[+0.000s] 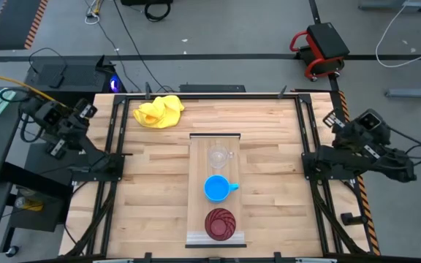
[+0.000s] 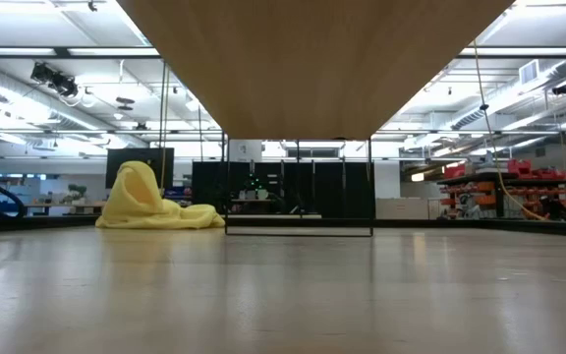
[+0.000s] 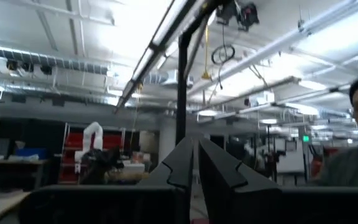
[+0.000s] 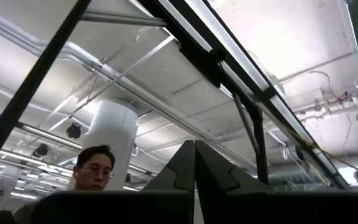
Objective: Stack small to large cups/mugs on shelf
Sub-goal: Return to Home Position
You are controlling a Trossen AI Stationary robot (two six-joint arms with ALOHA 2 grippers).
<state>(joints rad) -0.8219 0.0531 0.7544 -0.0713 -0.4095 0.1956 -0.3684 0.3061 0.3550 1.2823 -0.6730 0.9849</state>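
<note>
Nearest the table's front edge, the shelf ends in a pale lip, and the dark red ribbed cup stands just inside that lip, midway between the plank's long sides. Beyond it on the same centre line stands the bright blue mug, its handle pointing toward the right arm's side, apart from the red cup. Farther along is the small clear glass mug, near the shelf's dark-rimmed far end. All three stand upright in a row, with narrow margins of plank on either side. From table height the shelf's underside spans overhead with open space beneath it, and a thin dark frame stands at its far end. A broad strip of wooden tabletop lies on each side of the plank, reaching out to the dark rails along the table's sides. The yellow cloth lies crumpled near the far left corner, well apart from the shelf. The left arm is folded outside the left rail and the right arm outside the right rail, both off the tabletop. The left gripper points up toward the ceiling, its fingers drawn together on nothing; the right gripper does likewise, fingers meeting and holding nothing. A person shows in the room beyond.
</note>
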